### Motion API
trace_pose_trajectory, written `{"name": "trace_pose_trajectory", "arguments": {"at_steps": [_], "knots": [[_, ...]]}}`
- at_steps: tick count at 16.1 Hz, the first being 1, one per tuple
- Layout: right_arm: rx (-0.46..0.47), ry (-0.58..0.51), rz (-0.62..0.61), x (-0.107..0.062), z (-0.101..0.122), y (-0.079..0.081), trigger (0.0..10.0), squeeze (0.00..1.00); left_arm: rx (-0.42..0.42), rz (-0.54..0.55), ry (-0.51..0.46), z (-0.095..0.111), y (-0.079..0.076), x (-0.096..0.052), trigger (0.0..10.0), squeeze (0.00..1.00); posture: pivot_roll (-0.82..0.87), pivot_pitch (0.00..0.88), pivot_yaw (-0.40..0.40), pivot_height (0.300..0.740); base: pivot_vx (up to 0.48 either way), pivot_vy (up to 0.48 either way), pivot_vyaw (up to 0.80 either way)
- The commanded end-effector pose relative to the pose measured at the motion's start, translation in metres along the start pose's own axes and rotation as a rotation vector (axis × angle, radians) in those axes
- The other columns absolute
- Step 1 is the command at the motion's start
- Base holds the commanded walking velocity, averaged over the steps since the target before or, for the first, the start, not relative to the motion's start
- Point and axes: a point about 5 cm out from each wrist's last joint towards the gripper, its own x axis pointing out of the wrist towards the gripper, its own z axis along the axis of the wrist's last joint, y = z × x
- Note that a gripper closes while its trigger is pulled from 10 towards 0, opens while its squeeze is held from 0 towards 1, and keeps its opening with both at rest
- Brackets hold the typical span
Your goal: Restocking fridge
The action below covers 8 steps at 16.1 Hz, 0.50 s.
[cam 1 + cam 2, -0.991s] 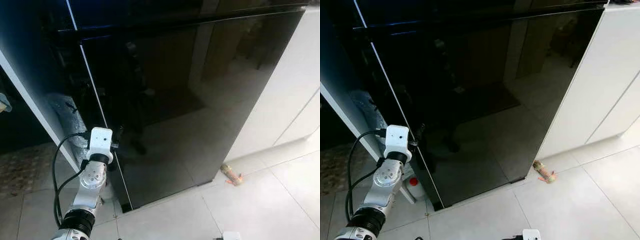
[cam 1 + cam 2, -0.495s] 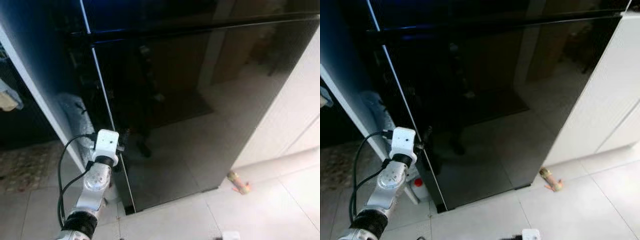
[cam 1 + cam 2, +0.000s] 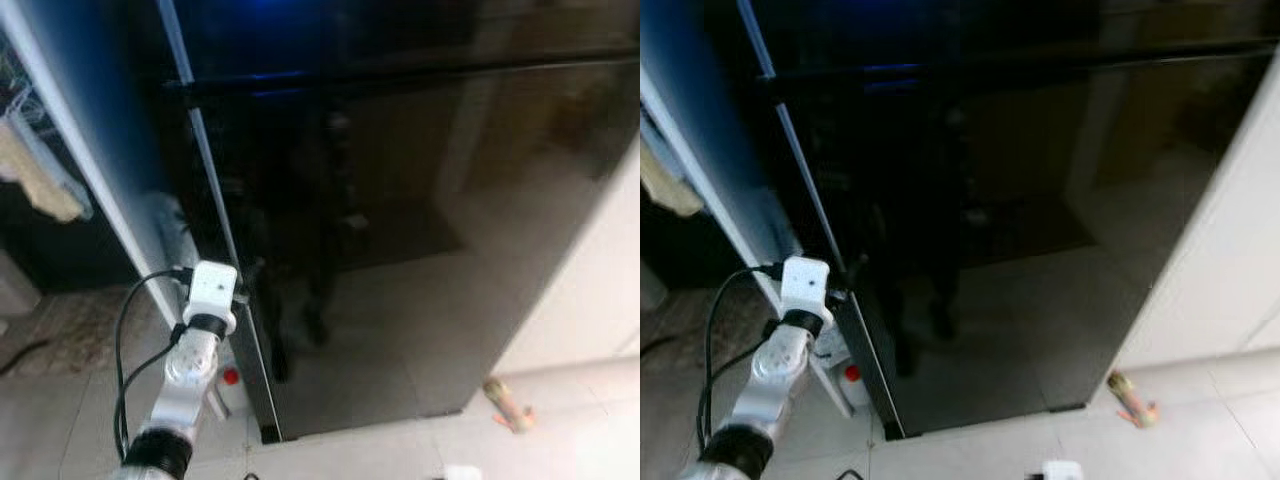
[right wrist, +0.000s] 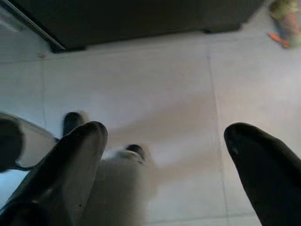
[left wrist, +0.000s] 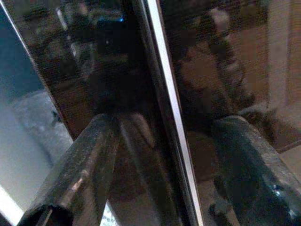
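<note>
Glossy black fridge door (image 3: 420, 250), pale tiled floor (image 4: 155, 94).

A floor of pale square tiles (image 3: 970, 450) with thin grout lines is seen, softly lit by daylight. White cabinet fronts (image 3: 1230, 260) are set along the right. To the left, a white upright panel (image 3: 90, 190) is seen, with a dark recess (image 3: 60, 250) behind it and a patterned brown mat (image 3: 60, 325) laid on the floor there
</note>
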Motion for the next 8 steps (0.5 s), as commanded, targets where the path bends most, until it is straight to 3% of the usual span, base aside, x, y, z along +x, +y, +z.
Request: {"name": "trace_pose_trajectory", "arguments": {"at_steps": [1,8], "knots": [[-0.003,0.020,-0.012,-0.002,-0.007,-0.005,10.0,0.00,0.020,0.103,0.082,-0.010,0.026,-0.002,10.0,0.00,-0.10,0.000,0.011,0.740,0.000,0.000,0.00],[-0.006,0.022,-0.010,-0.002,-0.007,-0.005,10.0,0.00,0.063,0.045,0.108,-0.022,0.028,-0.048,10.0,0.00,-0.09,0.000,0.010,0.740,0.000,0.000,0.00]]}}
